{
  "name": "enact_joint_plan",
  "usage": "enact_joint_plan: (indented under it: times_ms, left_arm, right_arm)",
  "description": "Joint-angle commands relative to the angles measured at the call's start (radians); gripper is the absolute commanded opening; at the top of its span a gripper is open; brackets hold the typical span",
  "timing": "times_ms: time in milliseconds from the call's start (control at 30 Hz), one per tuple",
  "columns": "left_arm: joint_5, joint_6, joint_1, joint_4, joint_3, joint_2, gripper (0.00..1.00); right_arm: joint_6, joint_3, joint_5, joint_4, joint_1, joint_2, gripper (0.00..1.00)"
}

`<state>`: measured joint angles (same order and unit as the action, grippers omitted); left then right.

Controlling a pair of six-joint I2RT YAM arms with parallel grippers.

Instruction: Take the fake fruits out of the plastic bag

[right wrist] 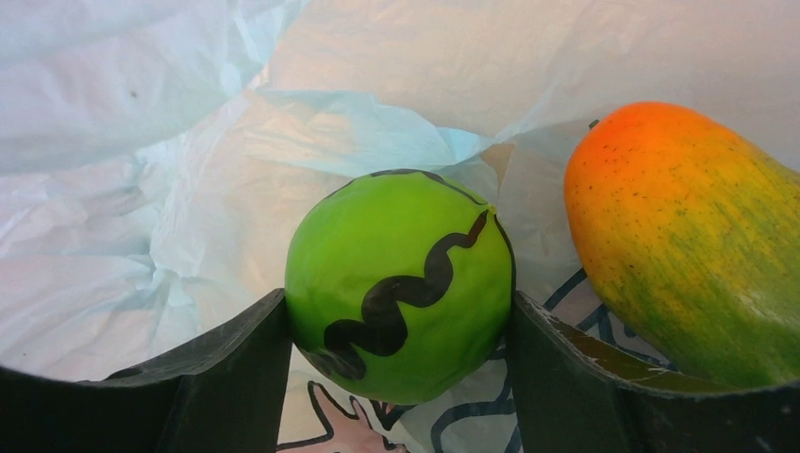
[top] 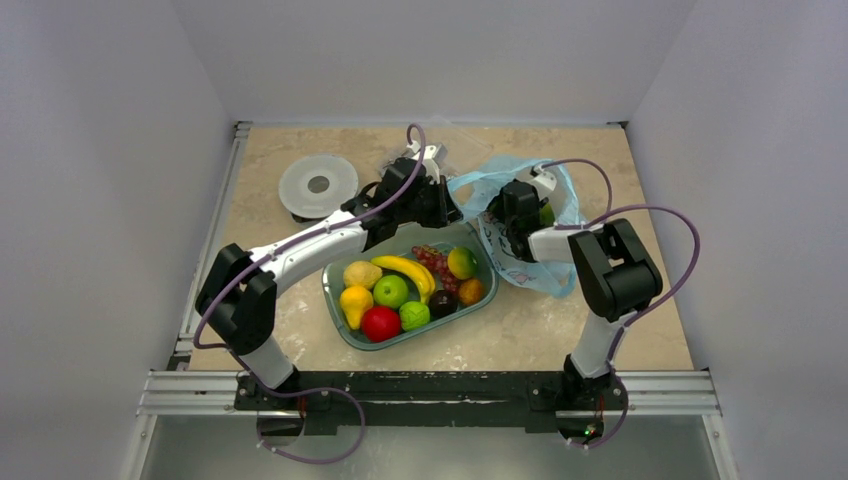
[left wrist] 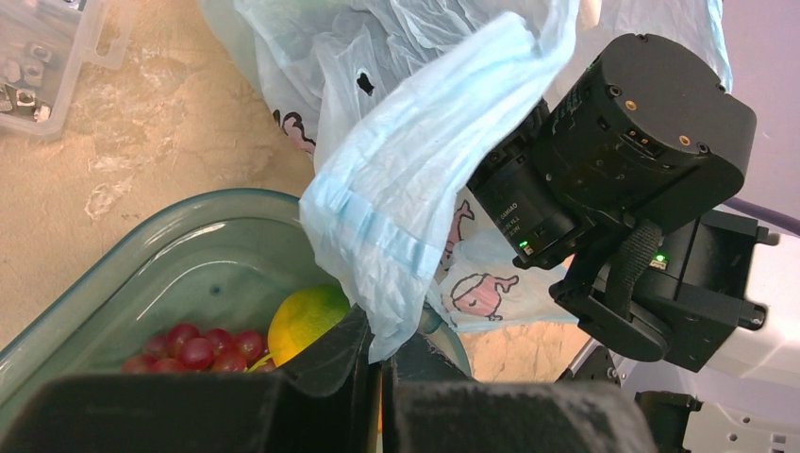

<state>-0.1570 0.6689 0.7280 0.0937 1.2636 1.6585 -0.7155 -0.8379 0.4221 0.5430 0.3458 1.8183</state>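
Note:
The light-blue plastic bag [top: 540, 272] lies right of the tub, its mouth held open. My left gripper [left wrist: 387, 363] is shut on a fold of the bag's edge [left wrist: 425, 160] and holds it up over the tub's corner. My right gripper [right wrist: 399, 302] is inside the bag [right wrist: 141, 189], with both fingers pressed against a round green fruit [right wrist: 401, 283] that has a black wavy stripe. The green-and-orange mango-like fruit [right wrist: 689, 236] lies just right of it in the bag. A small round orange fruit [top: 471, 291] lies in the tub.
A teal tub [top: 345, 300] in the middle holds a banana, pear, grapes [left wrist: 198, 347], apples and other fruits. A round clear lid [top: 317, 185] lies at the back left. A clear box of small parts [left wrist: 38, 57] stands behind the tub. The right arm's wrist [left wrist: 641, 142] is close to my left gripper.

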Motion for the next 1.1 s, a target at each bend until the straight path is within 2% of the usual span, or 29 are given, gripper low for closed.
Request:
enact_joint_plan:
  times_ms: [0, 100, 233, 367, 533, 667, 833, 1067]
  left_arm:
    - [-0.009, -0.003, 0.004, -0.027, 0.008, -0.028, 0.00]
    - [-0.012, 0.008, 0.004, -0.028, 0.010, -0.021, 0.00]
    - [-0.009, 0.015, 0.004, -0.032, 0.005, -0.017, 0.00]
    - [-0.006, 0.026, 0.004, -0.042, -0.006, -0.018, 0.00]
    - [-0.006, 0.038, 0.004, -0.057, -0.023, -0.019, 0.00]
    - [-0.003, 0.038, 0.004, -0.058, -0.027, -0.018, 0.00]
    - [0.001, 0.037, 0.004, -0.060, -0.010, -0.008, 0.00]
    - [-0.012, 0.034, 0.003, -0.043, 0.033, 0.029, 0.00]
  right_arm:
    - [0.026, -0.028, 0.011, -0.004, -0.004, -0.035, 0.49]
    - [0.021, 0.013, 0.006, -0.039, -0.004, -0.084, 0.40]
    - [0.022, 0.109, -0.015, -0.067, -0.002, -0.196, 0.33]
    - [-0.016, 0.214, -0.069, -0.140, 0.003, -0.326, 0.21]
    - [-0.025, 0.331, -0.112, -0.239, 0.025, -0.513, 0.16]
    - [0.016, 0.324, -0.127, -0.409, 0.028, -0.663, 0.09]
    - [0.028, 0.287, -0.135, -0.599, 0.028, -0.778, 0.01]
    - [0.096, 0.217, -0.169, -0.767, 0.027, -0.955, 0.00]
